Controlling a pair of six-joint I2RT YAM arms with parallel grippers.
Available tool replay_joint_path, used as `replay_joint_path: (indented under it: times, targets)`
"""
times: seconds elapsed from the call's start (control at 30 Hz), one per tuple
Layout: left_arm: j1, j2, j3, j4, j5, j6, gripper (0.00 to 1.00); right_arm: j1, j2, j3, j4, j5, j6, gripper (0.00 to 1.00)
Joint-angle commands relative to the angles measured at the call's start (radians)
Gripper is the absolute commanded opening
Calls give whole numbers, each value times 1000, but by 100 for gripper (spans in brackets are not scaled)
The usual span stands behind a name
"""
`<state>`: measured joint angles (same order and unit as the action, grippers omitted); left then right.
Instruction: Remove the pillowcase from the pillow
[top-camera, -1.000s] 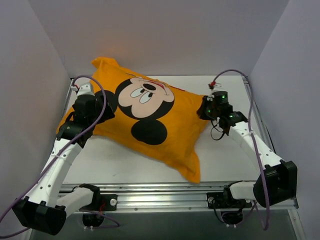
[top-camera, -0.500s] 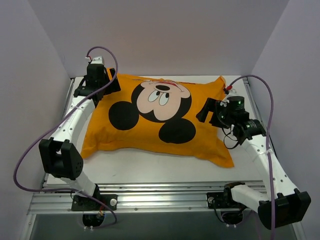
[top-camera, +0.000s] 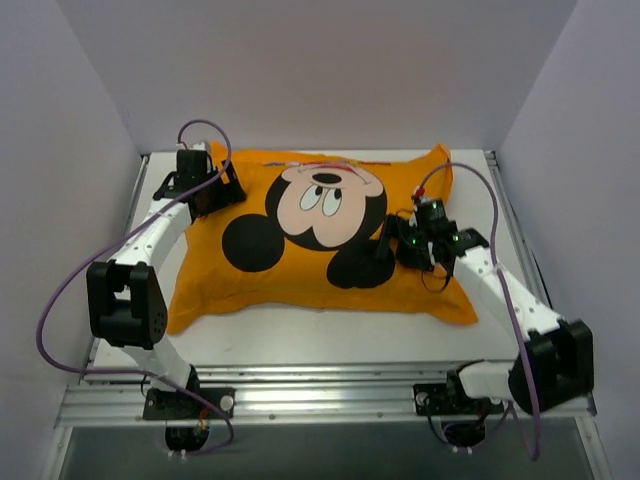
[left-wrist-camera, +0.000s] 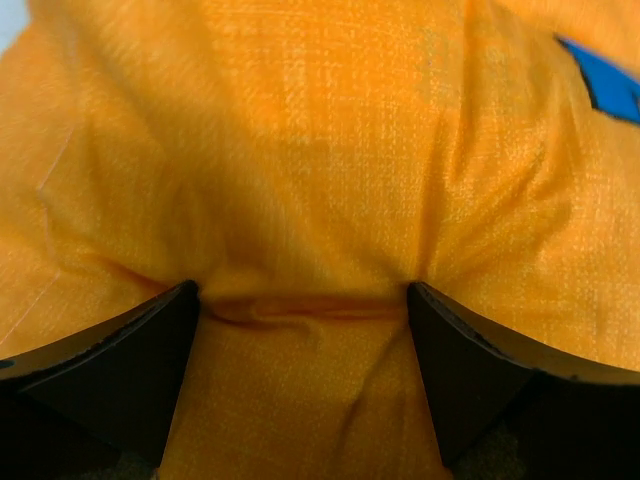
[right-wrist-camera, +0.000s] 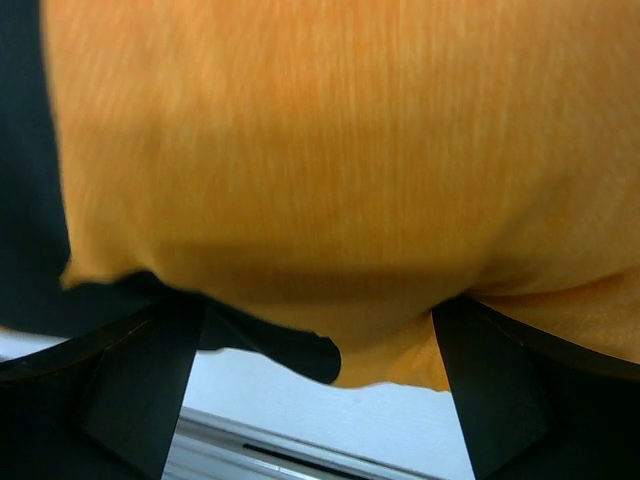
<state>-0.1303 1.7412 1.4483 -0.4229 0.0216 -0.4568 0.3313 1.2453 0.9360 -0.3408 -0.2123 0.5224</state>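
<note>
The pillowcase (top-camera: 320, 235) is lying face-up across the table (top-camera: 300, 335), Mickey's face showing, the pillow inside hidden. The left gripper (top-camera: 205, 185) is pressing on the pillowcase's far-left corner, its fingers (left-wrist-camera: 120, 370) spread with a pinched ridge of orange cloth running between them. The right gripper (top-camera: 385, 250) is sitting over the pillowcase's right part beside Mickey's ear, its fingers (right-wrist-camera: 500, 390) standing wide, with cloth bulging into the gap.

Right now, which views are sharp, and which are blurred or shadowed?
Top external: evenly lit, sharp, pillowcase print crisp. Left wrist: weave in focus, left hand fingers dark and soft. Right wrist: fabric blurred, shadow along its lower fold, right hand fingers dark.
</note>
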Motion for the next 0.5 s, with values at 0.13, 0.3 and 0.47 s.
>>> replay_joint_path:
  times: [0.13,0.3,0.47]
  targets:
    - [-305,-270,-359,-232,275,-115,94,-89,314,245,220,39,-24,91]
    - [-446,-549,-393,-327,149,-232,94,-97,414,421,211,-9,-39,91]
    - [-454,-658,-223,-447,14,-178,94,-135,313,367,198,-27,-55,95]
